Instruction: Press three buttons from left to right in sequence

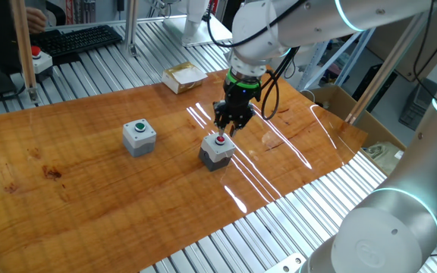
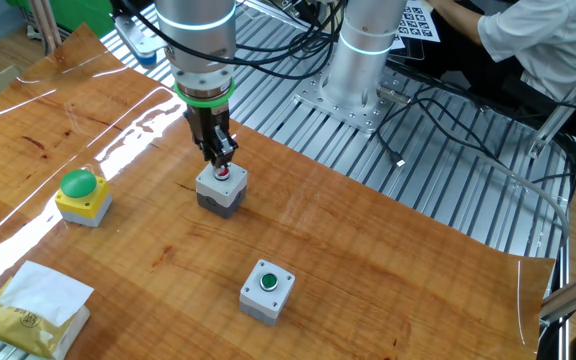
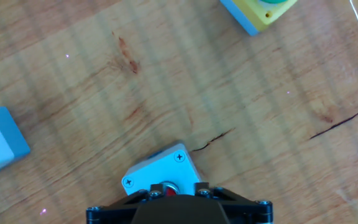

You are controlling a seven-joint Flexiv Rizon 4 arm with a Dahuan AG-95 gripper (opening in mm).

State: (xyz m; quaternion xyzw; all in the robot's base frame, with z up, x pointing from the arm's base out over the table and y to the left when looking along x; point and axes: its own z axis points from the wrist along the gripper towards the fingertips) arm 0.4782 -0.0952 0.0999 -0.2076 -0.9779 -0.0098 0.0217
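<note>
The gripper (image 1: 227,130) sits right over the red button (image 1: 220,139), seemingly touching its cap, though whether its fingers are apart or closed cannot be told. Of the 3 buttons, the grey-green one (image 1: 139,127) and yellow one (image 2: 80,186) lie well apart on opposite sides.

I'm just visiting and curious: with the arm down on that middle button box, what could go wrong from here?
The gripper sits right over the red-capped box, which looks loose on the glossy table; an off-centre push might slide or tip it. The yellow box stands farther on, so a low sweep could possibly knock it. The paper packet lies nearby too.
</note>
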